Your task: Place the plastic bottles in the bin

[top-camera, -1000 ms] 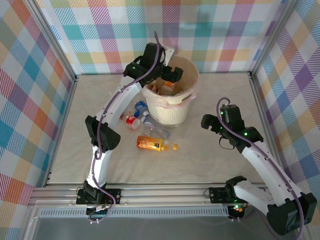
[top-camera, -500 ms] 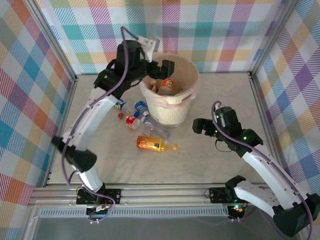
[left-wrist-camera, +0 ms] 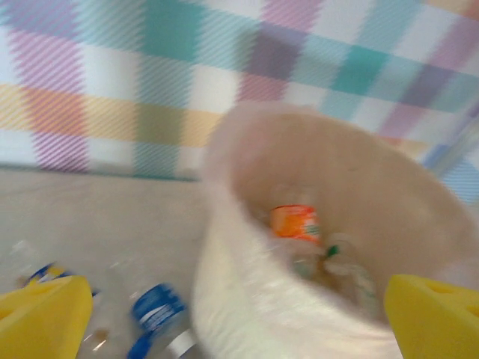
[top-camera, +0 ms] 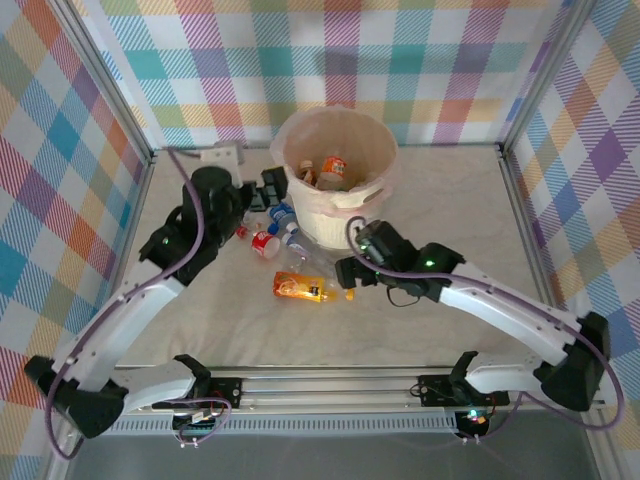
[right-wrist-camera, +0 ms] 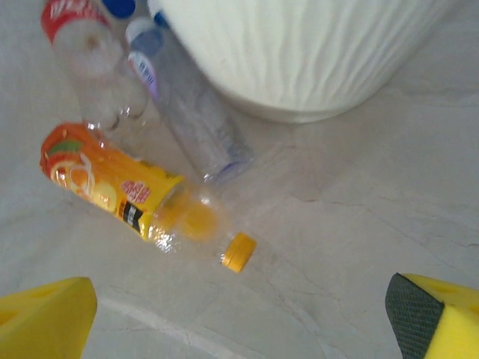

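Note:
The cream-white bin (top-camera: 352,226) stands at the back middle with several plastic bottles inside, one orange-labelled (top-camera: 333,167). On the table to its left and front lie a blue-capped bottle (top-camera: 281,212), a red-labelled one (top-camera: 265,243), a clear one (top-camera: 312,260) and an orange-juice bottle (top-camera: 301,288). My left gripper (top-camera: 272,190) is open beside the bin's left wall, holding nothing. In the left wrist view it (left-wrist-camera: 239,325) faces the blurred bin (left-wrist-camera: 247,299). My right gripper (top-camera: 354,264) is open just right of the juice bottle (right-wrist-camera: 112,183), whose yellow cap (right-wrist-camera: 239,252) points toward it (right-wrist-camera: 239,318).
Checked walls and a metal frame close in the table on three sides. The small white object (top-camera: 222,155) by the back left edge is part of my left gripper. Bare marbled tabletop (top-camera: 440,200) stretches right of the bin and in front of the bottles.
My left arm has pulled back from above the bin and moved to its left side. My right arm has swung left across the table to the juice bottle. Both grippers stayed open.

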`<state>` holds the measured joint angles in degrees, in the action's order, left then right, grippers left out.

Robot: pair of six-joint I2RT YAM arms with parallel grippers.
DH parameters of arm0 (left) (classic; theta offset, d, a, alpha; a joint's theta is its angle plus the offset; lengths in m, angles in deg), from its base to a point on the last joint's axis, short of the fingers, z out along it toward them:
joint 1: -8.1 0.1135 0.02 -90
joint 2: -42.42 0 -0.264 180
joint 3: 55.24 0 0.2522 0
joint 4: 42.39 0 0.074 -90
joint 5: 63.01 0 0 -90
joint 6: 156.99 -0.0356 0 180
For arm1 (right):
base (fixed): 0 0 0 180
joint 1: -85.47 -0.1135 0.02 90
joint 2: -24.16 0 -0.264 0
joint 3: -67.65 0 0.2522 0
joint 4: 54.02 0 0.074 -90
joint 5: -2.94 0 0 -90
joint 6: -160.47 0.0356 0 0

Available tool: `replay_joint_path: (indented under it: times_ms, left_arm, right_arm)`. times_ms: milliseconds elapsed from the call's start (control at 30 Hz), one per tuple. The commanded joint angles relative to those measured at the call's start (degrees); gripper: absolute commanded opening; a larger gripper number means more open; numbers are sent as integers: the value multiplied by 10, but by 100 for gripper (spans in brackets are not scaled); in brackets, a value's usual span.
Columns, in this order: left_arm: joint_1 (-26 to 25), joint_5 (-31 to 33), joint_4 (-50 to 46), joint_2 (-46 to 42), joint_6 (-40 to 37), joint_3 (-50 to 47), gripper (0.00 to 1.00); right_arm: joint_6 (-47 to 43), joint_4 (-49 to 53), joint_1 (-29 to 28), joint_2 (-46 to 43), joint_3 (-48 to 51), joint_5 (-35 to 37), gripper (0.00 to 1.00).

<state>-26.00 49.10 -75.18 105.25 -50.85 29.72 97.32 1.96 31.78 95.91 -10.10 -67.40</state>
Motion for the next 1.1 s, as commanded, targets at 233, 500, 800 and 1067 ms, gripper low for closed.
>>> replay_joint_path:
  times_ms: [233, 500, 800, 1067]
  left_arm:
    - [-5, 335, -94, -151, 198, -140, 100]
    - [-5, 434, -200, -177, 311, -160, 100]
    - [-5, 463, -238, -174, 338, -165, 100]
    - [-5, 463, -231, -172, 321, -169, 100]
  right_arm:
    - [-22, 55, -77, 164, -96, 22, 100]
    - [-59, 57, -81, 263, -156, -5, 100]
    - [-101, 59, -82, 337, -213, -26, 100]
    - [-125, 60, -82, 390, -254, -39, 100]
